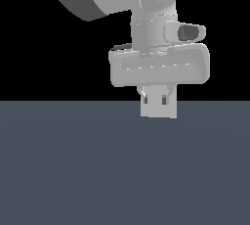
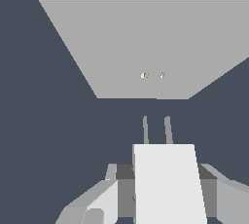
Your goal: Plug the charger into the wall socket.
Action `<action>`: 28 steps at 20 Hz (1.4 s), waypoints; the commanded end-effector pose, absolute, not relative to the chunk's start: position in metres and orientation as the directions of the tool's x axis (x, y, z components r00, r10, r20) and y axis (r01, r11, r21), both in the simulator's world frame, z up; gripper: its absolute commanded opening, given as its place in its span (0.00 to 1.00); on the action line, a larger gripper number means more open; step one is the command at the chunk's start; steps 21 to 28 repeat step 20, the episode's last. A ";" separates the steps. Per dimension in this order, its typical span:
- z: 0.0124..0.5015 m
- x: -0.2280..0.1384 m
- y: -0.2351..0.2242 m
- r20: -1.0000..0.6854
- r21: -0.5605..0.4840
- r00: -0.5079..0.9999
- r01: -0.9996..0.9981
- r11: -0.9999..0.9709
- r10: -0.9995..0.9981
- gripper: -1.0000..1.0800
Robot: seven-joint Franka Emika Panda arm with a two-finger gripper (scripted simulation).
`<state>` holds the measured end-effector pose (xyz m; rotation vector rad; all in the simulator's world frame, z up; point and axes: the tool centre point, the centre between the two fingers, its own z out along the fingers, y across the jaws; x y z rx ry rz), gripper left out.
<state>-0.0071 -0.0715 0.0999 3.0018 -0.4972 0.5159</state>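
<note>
Charger (image 2: pixel 168 184) clamped in my gripper (image 1: pixel 157 98), prongs (image 2: pixel 156 129) forward, aimed near socket holes (image 2: pixel 152 75). Wall socket (image 2: pixel 141 47) upright just ahead, not touching. Block carried low over bench (image 1: pixel 73 170), bench edges out of view. Grip keeps prongs level for insertion.

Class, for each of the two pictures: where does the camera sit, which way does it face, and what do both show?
Exterior view: off the arm, low, facing the end effector holding the charger.
Wrist view: on the wrist, looking past the fingers and charger, whose prongs point at the wall socket.
Shared: charger, end effector.
</note>
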 end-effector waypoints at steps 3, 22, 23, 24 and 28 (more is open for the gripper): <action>0.100 0.002 -0.075 0.334 0.000 0.892 -0.323 -0.947 -0.304 0.00; 0.100 0.038 -0.087 0.334 0.000 0.892 -0.323 -0.946 -0.305 0.00; 0.100 0.038 -0.087 0.334 0.000 0.892 -0.323 -0.946 -0.305 0.00; 0.100 0.038 -0.087 0.334 0.000 0.892 -0.323 -0.946 -0.305 0.00; 0.100 0.038 -0.087 0.334 0.000 0.892 -0.323 -0.946 -0.305 0.00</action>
